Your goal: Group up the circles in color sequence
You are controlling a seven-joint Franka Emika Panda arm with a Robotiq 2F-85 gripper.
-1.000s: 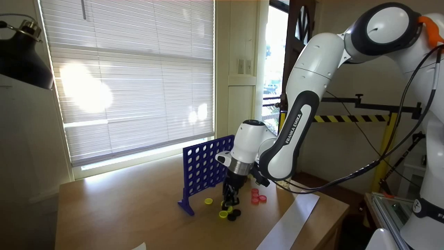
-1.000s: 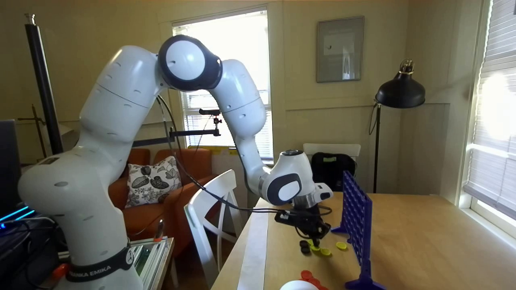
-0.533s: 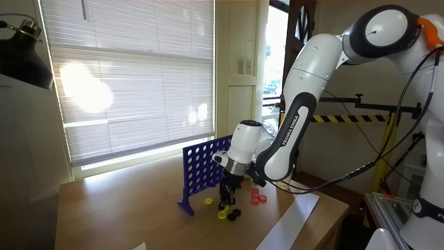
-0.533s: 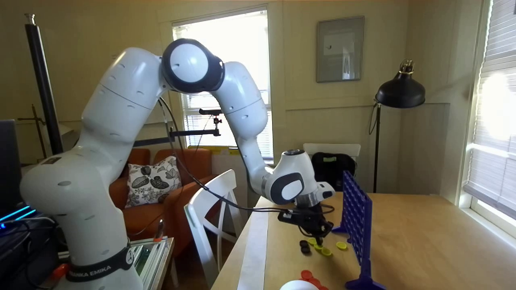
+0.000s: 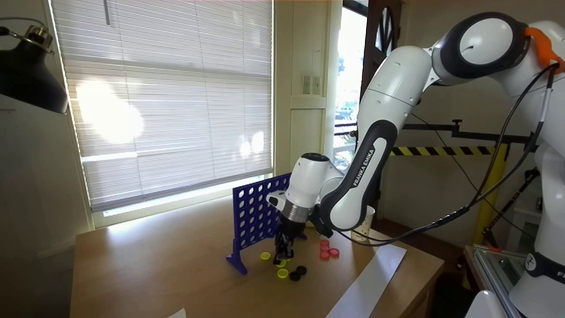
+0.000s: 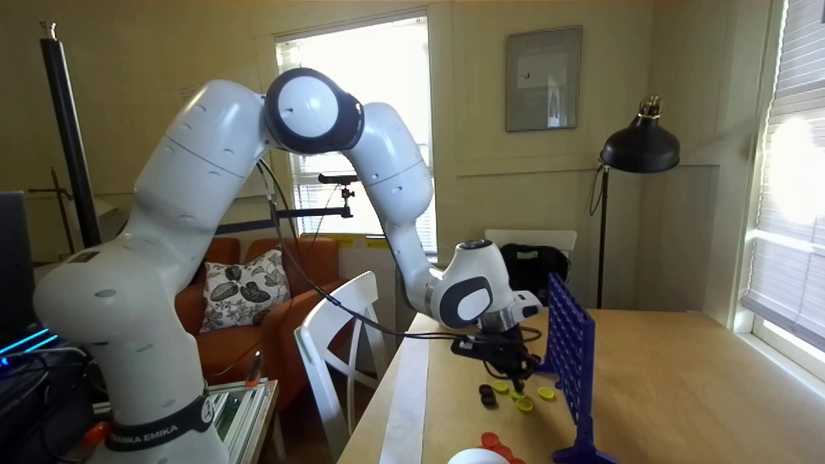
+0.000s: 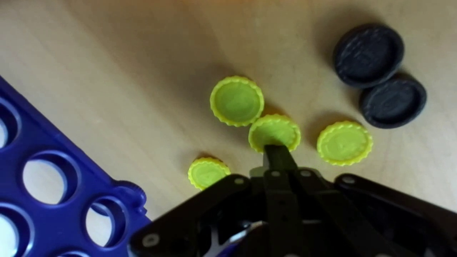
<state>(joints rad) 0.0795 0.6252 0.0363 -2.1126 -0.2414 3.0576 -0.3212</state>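
Note:
My gripper is shut, fingers together, its tip over the near rim of a yellow disc and apparently touching it. That disc touches another yellow disc. A third yellow disc lies to the right, and one more lies towards the grid, partly behind the gripper. Two black discs lie together at the upper right. In both exterior views the gripper is low at the table among the yellow discs. Several red discs sit in a separate cluster.
The blue grid stands upright beside the yellow discs; its edge shows in the wrist view. A cup stands beyond the red discs. A white strip runs along one table side.
My shut gripper has moved towards the blue grid. The yellow disc under its tip has slid the same way, away from the black discs. The neighbouring yellow disc has shifted slightly.

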